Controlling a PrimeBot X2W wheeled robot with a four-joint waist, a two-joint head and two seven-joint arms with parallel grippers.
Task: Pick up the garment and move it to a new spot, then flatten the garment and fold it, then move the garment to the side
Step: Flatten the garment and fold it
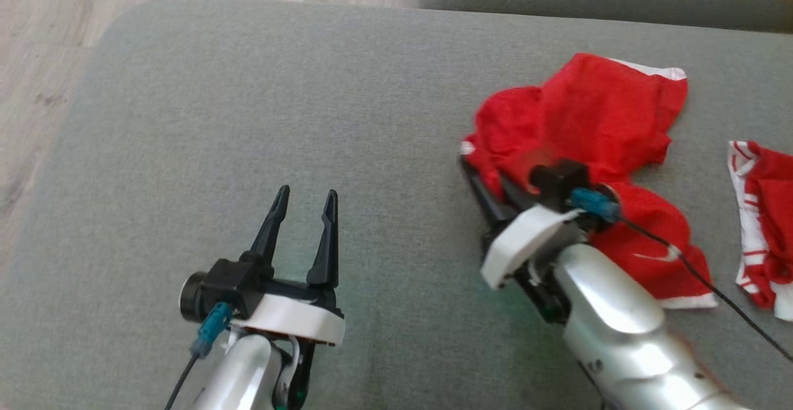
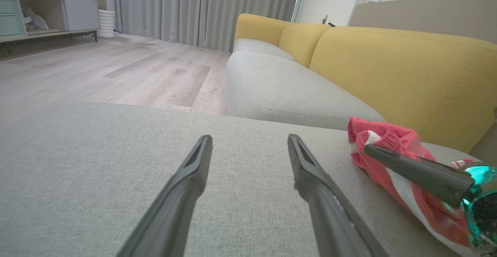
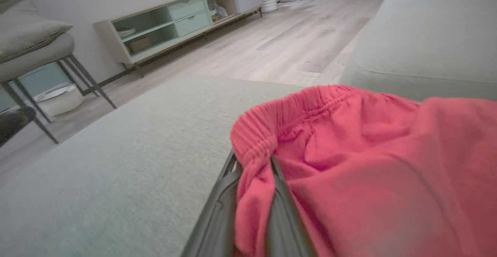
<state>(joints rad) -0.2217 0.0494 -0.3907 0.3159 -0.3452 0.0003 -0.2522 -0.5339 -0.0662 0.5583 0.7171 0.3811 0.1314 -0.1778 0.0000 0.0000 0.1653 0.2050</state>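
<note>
A crumpled red fabric garment [image 1: 588,113] with white trim lies on the right part of a broad grey woven seat cushion [image 1: 248,88], its gathered elastic waistband turned toward the cushion's middle. The right gripper [image 1: 480,171] reaches into the garment's left edge; in the right wrist view its two dark fingers [image 3: 227,195] are drawn close together with a fold of the waistband pinched between them, and red cloth bulges over the tips. The left gripper [image 1: 308,193] hovers over bare cushion well to the left of the garment, its fingers spread wide and holding nothing. A second red and white striped cloth [image 1: 765,212] lies apart at the cushion's far right edge
</note>
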